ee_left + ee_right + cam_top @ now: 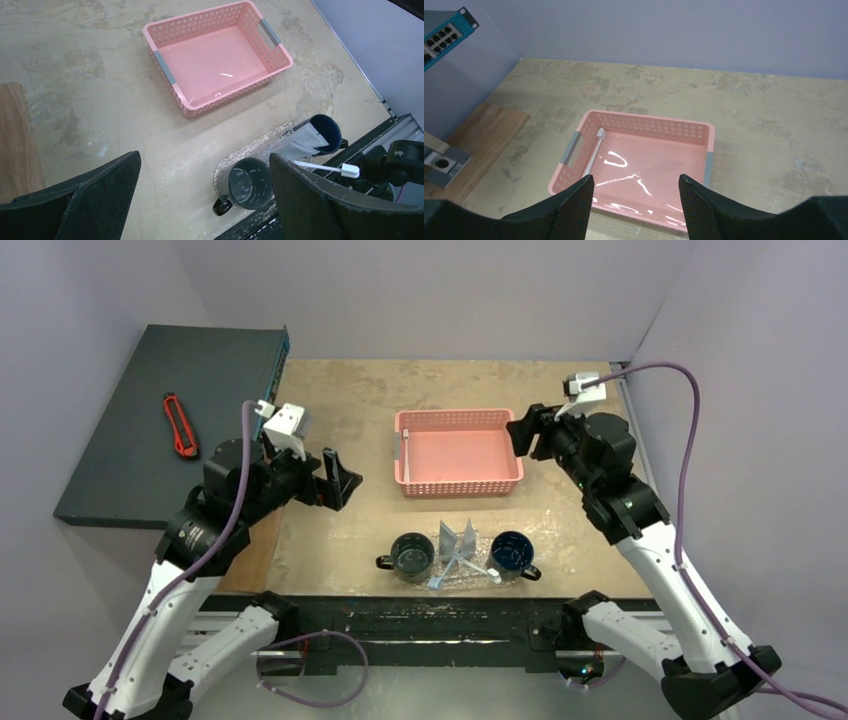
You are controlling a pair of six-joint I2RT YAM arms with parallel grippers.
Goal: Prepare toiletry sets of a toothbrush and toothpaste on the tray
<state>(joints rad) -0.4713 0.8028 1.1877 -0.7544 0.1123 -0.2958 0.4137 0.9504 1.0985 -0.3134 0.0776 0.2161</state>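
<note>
The clear tray lies at the table's near edge with a dark green mug on its left and a blue mug on its right. Silvery tubes lean between the mugs, and a pale toothbrush lies in front of them. In the left wrist view one tube rests against the blue mug. Another toothbrush lies along the left wall of the pink basket. My left gripper hovers open left of the basket. My right gripper is open and empty at the basket's right end.
A dark board at the left carries a red utility knife. The board is a blue-edged network switch. A wooden strip borders the table on the left. The walls stand close on both sides.
</note>
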